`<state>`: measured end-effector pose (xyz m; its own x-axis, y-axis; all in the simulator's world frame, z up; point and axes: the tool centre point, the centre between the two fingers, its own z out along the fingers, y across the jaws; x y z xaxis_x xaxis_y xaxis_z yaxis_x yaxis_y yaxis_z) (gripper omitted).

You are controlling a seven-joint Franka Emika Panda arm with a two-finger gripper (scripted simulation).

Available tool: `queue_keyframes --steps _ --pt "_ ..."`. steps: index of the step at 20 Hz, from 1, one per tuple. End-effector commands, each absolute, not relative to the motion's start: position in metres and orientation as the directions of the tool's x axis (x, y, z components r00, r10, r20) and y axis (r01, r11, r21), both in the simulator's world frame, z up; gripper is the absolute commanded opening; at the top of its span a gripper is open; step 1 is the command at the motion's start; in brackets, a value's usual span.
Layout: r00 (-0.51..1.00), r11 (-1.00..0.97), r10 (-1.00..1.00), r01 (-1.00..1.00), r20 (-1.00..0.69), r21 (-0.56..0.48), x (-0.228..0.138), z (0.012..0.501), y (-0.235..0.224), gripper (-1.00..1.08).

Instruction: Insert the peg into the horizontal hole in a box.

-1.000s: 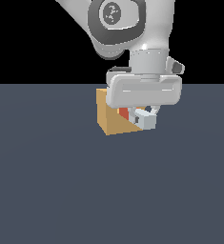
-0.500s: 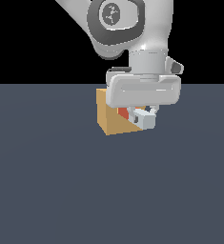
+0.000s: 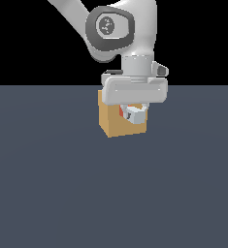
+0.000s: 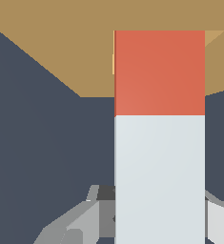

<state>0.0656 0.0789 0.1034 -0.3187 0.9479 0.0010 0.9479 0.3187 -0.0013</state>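
The tan box (image 3: 116, 121) sits on the dark floor under the arm; it also fills the far part of the wrist view (image 4: 61, 43). My gripper (image 3: 133, 115) is right in front of the box and is shut on the peg (image 4: 158, 133). The peg's white end lies between my fingers (image 4: 70, 224) and its orange-red part (image 3: 123, 111) reaches to the box face. A thin lighter yellow strip of the hole (image 4: 113, 59) shows beside the peg's orange-red end, and a lighter tan wedge of it at the right; the rest of the hole is hidden by the peg.
The dark grey floor (image 3: 47, 184) spreads all around the box. No other objects are in view.
The gripper and peg have edged slightly toward the box face; the box has not moved.
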Motion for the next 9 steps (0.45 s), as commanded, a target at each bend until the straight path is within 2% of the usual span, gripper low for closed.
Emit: queue_keyframes --steps 1,9 --pt "-0.319 0.319 0.948 0.948 0.000 0.001 0.061 0.105 0.095 -1.00" --pt "-0.319 0.319 0.948 0.948 0.000 0.002 0.058 0.105 0.109 -1.00"
